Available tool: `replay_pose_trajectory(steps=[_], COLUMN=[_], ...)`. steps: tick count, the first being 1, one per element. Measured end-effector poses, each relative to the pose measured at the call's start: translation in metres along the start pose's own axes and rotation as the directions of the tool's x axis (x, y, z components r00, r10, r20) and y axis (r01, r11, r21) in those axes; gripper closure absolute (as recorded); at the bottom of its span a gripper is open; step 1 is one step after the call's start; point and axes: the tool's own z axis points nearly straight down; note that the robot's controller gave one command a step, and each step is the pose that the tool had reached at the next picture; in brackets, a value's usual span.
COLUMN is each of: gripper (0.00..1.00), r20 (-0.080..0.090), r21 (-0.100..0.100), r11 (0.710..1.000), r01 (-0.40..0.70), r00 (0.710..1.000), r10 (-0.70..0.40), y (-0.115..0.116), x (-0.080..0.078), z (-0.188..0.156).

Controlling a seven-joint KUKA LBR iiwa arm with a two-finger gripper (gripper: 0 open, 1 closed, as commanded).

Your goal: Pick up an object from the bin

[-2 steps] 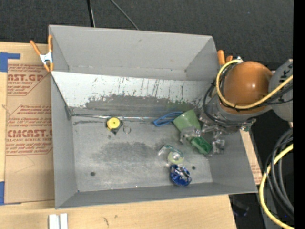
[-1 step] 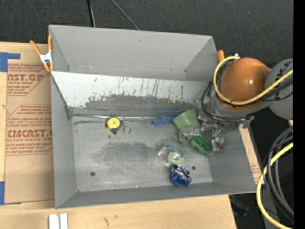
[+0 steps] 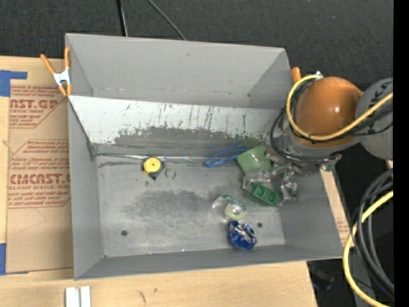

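Since the arm comes in from the right, the camera view has its orange wrist cover hanging over the right wall of the grey metal bin, w/ the gripper pointing down below it, low over the floor at the bin's right end. That top-down pose suits small loose objs lying flat on a metal floor. Right under the gripper lies a small dark green flat piece, tilted, close to the right wall. It's my best guess for the thing to be picked, bc the tool sits directly over it and nothing else is as near. Whether the gripper is wide, narrow or clamped on that piece I can't tell, as the metal parts and the green piece overlap too much. Just up-left sits a pale green lump, w/ a blue strip running off to its left along the foot of the back wall. Both are near enough to get nudged in a lift. Toward the front are a clear crumpled wrapper and, beside the front wall, a blue crumpled ball. A yellow disc lies well apart on the left, out of the way. Task looks early-to-mid: nothing is visibly raised off the floor.
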Motion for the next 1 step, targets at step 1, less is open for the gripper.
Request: replay_pose_trajectory(steps=[1], gripper=[1.0], r20=[-0.007], r21=[0.042], r11=[0.998], r01=[0.04], r00=[0.999], r10=[-0.04], y=[0.0418], x=[-0.0036], z=[-0.1263])
